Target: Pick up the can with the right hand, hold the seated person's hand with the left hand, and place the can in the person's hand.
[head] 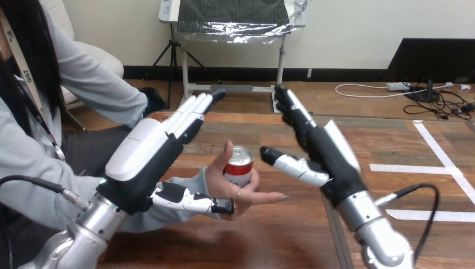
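I saw the can (pixel 240 166) standing in the person's hand (pixel 255 196), whose fingers hardly closed round it. My right hand (pixel 327 154) hung just beside it with straight fingers, holding nothing. My left hand (pixel 147 154) gripped nothing either. I judged that a careless move of mine could tip the can.

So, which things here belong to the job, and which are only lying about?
Job: can, resting in the person's hand; left hand, open, beside that hand; right hand, open, apart from the can.
Lying about: white tape strips on the table.
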Controlling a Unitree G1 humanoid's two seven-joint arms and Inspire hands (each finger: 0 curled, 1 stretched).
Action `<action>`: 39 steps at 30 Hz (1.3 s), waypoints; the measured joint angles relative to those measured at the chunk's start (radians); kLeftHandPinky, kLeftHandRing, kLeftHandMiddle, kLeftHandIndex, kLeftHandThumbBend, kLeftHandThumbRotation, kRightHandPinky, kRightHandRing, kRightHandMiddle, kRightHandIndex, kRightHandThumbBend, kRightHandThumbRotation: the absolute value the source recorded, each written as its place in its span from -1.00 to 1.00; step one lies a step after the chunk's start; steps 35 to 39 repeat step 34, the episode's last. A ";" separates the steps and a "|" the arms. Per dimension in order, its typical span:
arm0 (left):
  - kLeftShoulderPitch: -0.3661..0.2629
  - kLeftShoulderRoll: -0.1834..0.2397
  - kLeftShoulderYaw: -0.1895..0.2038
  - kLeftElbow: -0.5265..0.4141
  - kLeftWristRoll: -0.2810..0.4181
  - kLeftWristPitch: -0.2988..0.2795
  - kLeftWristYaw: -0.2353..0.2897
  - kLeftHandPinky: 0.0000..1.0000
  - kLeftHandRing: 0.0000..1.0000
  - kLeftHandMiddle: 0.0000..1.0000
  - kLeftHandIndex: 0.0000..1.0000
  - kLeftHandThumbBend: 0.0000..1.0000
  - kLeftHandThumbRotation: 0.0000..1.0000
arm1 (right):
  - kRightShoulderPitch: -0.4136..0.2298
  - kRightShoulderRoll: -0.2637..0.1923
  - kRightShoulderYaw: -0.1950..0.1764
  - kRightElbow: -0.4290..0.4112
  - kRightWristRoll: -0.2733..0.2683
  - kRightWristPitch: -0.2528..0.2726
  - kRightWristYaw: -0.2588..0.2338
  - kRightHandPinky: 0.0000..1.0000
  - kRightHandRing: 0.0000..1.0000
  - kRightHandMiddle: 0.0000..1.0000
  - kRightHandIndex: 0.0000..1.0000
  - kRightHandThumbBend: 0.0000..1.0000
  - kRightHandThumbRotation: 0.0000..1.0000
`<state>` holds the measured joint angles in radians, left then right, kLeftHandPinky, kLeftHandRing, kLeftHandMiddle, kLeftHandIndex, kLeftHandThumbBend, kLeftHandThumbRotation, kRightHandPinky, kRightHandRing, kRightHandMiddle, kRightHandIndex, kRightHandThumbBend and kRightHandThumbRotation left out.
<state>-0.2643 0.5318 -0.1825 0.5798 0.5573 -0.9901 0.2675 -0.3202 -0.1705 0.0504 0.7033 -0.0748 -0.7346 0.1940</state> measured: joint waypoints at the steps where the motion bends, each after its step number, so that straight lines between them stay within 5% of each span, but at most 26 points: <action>1: 0.002 0.000 0.003 -0.003 0.000 -0.006 0.003 0.72 1.00 1.00 1.00 1.00 0.10 | 0.000 -0.003 -0.003 -0.006 0.001 0.000 0.000 0.98 1.00 1.00 1.00 1.00 0.39; 24: 0.081 -0.007 0.085 -0.054 -0.014 -0.151 0.049 0.49 0.88 1.00 1.00 1.00 0.24 | 0.073 -0.031 -0.034 -0.267 0.094 0.001 0.029 0.79 0.93 0.99 1.00 1.00 0.38; 39: 0.105 -0.026 0.123 -0.108 -0.021 -0.182 0.059 0.47 0.90 1.00 1.00 1.00 0.28 | 0.122 -0.031 -0.034 -0.354 0.135 0.014 0.050 0.73 0.91 0.97 0.99 1.00 0.39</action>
